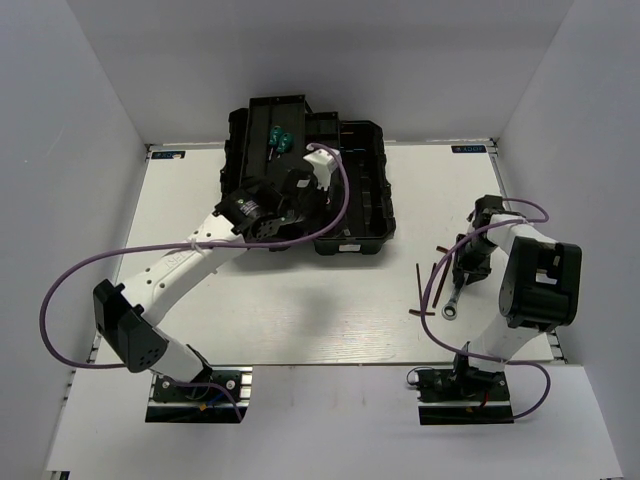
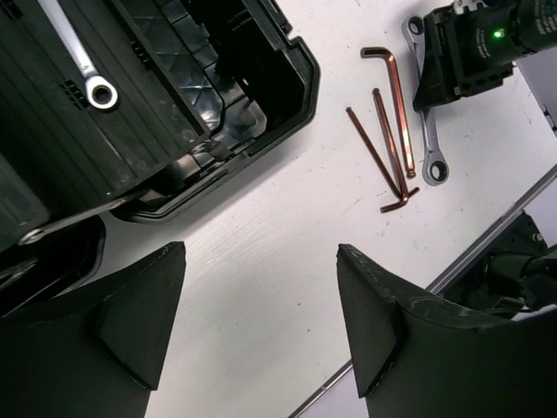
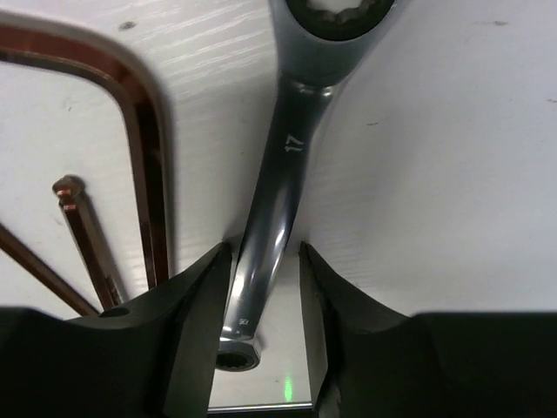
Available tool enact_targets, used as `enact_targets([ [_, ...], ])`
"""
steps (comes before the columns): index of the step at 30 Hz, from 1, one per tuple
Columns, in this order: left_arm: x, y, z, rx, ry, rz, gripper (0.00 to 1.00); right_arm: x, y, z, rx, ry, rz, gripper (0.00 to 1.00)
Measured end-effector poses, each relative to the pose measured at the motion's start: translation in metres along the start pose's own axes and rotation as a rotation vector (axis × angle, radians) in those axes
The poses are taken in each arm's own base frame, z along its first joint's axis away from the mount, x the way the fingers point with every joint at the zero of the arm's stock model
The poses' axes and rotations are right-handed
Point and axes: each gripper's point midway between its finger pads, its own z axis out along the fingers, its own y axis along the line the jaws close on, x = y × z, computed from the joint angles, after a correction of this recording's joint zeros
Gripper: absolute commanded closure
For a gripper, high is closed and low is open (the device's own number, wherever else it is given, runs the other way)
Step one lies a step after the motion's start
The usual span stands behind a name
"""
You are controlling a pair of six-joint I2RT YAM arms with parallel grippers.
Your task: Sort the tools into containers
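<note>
While the left gripper (image 2: 261, 252) hangs wide open by the toolbox (image 2: 287, 78) corner, the right gripper (image 3: 264, 252) straddles the larger wrench (image 3: 278, 174), jaws slightly apart. It's lying flat on the table (image 1: 300, 300), right side, long axis near-to-far, hex keys (image 3: 144, 131) just left, with bare tabletop toward the toolbox.

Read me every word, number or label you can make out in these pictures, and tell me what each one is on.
"17": stamped on the shank of the silver wrench lying on the table.
A small stamp near that wrench's lower end: too blurred to read.
Two blue stickers at the table's far edge: too small to read.
Nothing else legible.
</note>
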Motion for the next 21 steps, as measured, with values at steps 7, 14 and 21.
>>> enact_targets([
  [7, 0.008, -0.016, 0.001, 0.025, 0.013, 0.005, 0.19, 0.001, -0.003, 0.004, 0.037, 0.016, 0.075, 0.77],
  [14, 0.02, -0.02, 0.004, 0.016, 0.038, 0.017, 0.18, 0.001, -0.004, 0.003, 0.048, 0.011, 0.114, 1.0],
  [21, 0.027, -0.021, 0.002, 0.008, 0.045, 0.024, 0.18, -0.031, -0.002, -0.019, 0.007, -0.054, 0.066, 1.0],
])
